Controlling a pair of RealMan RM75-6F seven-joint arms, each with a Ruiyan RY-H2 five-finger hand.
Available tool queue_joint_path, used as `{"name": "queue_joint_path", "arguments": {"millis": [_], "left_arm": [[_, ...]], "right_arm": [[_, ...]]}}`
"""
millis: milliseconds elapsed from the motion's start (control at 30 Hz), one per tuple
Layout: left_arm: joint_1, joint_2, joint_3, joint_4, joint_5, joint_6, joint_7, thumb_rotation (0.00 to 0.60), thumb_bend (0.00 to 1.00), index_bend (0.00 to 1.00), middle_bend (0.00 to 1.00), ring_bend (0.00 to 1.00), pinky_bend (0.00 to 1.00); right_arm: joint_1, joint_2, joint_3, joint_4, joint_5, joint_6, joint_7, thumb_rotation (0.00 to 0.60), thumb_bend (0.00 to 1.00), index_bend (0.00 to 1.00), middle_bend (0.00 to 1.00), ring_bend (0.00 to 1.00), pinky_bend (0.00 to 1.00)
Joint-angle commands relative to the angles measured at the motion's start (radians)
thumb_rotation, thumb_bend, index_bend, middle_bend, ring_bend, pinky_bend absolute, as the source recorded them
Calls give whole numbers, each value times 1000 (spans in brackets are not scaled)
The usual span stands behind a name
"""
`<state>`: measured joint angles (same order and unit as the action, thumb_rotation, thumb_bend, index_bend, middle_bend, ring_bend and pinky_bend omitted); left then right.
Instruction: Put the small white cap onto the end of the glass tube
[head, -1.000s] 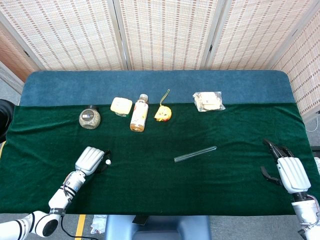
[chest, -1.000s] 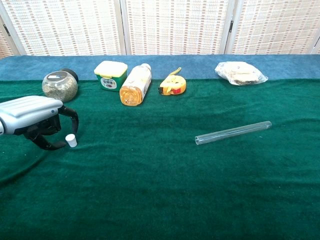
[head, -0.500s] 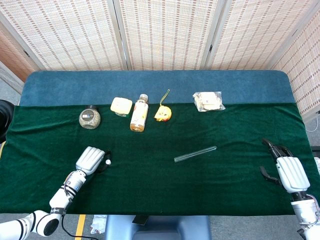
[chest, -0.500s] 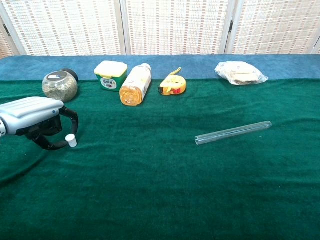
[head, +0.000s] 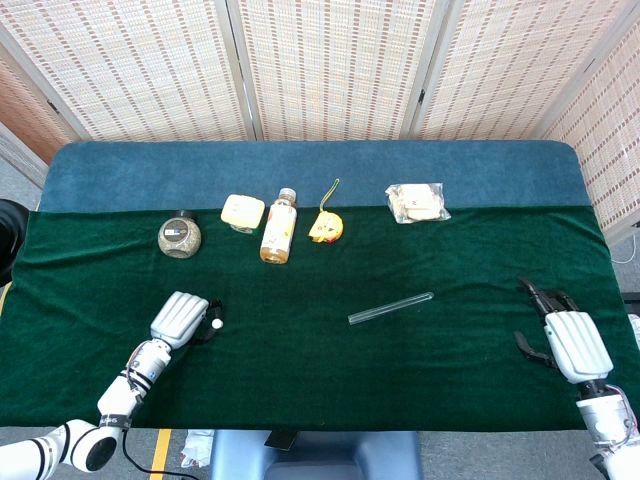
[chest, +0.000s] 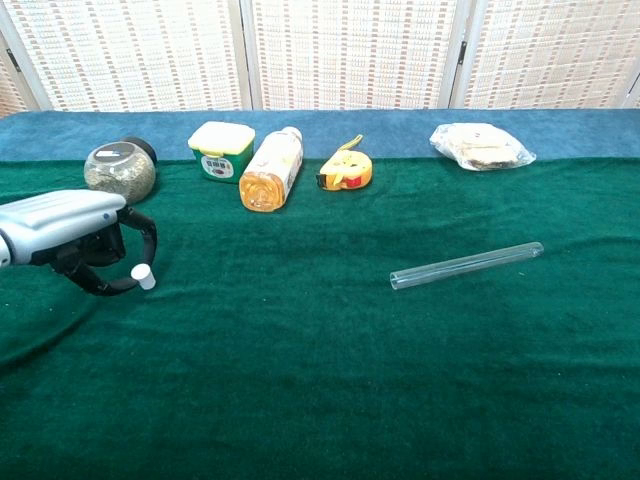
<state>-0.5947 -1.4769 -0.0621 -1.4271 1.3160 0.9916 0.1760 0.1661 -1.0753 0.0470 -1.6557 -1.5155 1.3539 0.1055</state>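
The small white cap (chest: 143, 277) sits at the fingertips of my left hand (chest: 70, 240), pinched between curled dark fingers (chest: 148, 240) just above the green cloth at the left. In the head view the cap (head: 215, 323) shows beside the same left hand (head: 180, 319). The glass tube (chest: 467, 265) lies slantwise on the cloth to the right of centre, open end toward me, also visible as the tube (head: 391, 307) from above. My right hand (head: 562, 338) hovers at the table's right edge, fingers apart, holding nothing, well clear of the tube.
Along the back of the green cloth (head: 320, 380) stand a round jar (chest: 120, 168), a yellow-lidded tub (chest: 221, 150), a bottle lying on its side (chest: 272, 169), a yellow tape measure (chest: 346, 169) and a plastic bag (chest: 480, 146).
My left hand has risen slightly with the cap at its fingertips. My right hand has edged a little to the left and forward. The tube has not moved.
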Motion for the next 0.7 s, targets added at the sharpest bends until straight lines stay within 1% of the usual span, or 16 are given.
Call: {"name": "queue_joint_path", "arguments": {"millis": [33, 67, 100, 167, 300, 367, 433, 567, 700], "left_arm": [[4, 22, -10, -28, 2, 3, -38, 600, 409, 546, 1000, 925, 838], [5, 30, -13, -39, 5, 7, -54, 600, 409, 546, 1000, 925, 838], [7, 37, -15, -47, 8, 10, -66, 600, 409, 546, 1000, 926, 838], [12, 52, -20, -68, 17, 21, -93, 600, 409, 546, 1000, 927, 838], [22, 79, -23, -100, 34, 44, -127, 600, 410, 546, 1000, 927, 838], [28, 91, -22, -114, 43, 56, -133, 600, 410, 547, 1000, 927, 838], [33, 100, -19, -128, 51, 64, -138, 600, 410, 547, 1000, 927, 838], [41, 117, -12, -155, 63, 75, -139, 600, 409, 546, 1000, 927, 838], [45, 122, -5, -160, 58, 68, -131, 600, 410, 543, 1000, 928, 838]], "right_arm": [[30, -8, 8, -11, -12, -28, -53, 600, 454, 44, 305, 383, 221], [45, -13, 13, -16, -17, -41, -69, 600, 455, 50, 327, 412, 256], [57, -17, 16, -19, -21, -52, -80, 600, 454, 66, 367, 465, 330], [90, -28, 23, -26, -36, -84, -113, 600, 454, 95, 428, 539, 428], [154, -50, 34, -38, -49, -156, -182, 600, 454, 150, 529, 658, 574], [187, -71, 47, -39, -40, -192, -229, 600, 431, 164, 572, 716, 632], [216, -97, 58, -32, -24, -226, -267, 600, 407, 192, 641, 781, 711], [287, -161, 78, -1, 31, -322, -337, 600, 405, 245, 745, 855, 805], [342, -224, 91, 43, 75, -385, -399, 600, 341, 302, 808, 902, 864]]}}
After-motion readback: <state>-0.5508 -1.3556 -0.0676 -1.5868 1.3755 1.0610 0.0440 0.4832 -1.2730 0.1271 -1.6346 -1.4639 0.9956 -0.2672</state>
